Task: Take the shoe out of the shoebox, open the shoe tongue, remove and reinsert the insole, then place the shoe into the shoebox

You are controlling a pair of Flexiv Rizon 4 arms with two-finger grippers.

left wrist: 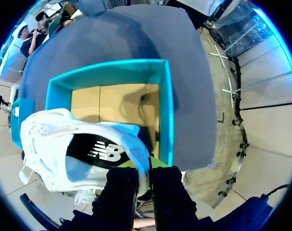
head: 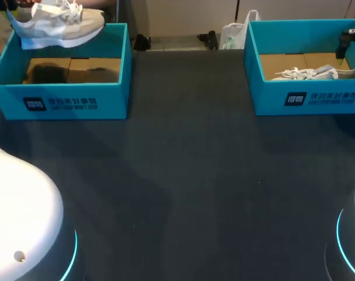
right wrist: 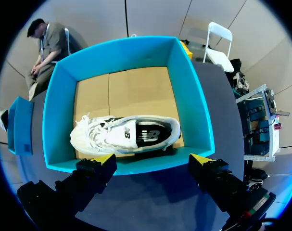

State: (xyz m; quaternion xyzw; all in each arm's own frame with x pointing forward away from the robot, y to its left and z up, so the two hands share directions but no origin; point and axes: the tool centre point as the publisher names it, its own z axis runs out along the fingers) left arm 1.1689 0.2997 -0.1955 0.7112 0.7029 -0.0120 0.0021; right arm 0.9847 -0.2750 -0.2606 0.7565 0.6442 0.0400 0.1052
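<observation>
A white sneaker hangs tilted above the back of the left teal shoebox. My left gripper is shut on the sneaker's heel collar, and the dark insole shows inside the shoe. That box's cardboard floor lies bare below. A second white sneaker sits upright in the right teal shoebox. My right gripper hovers open over that box's near wall, with nothing between its yellow fingertips.
The dark table stretches between and in front of the two boxes. The left box stands at the back left, the right box at the back right. My arm bases fill the near corners.
</observation>
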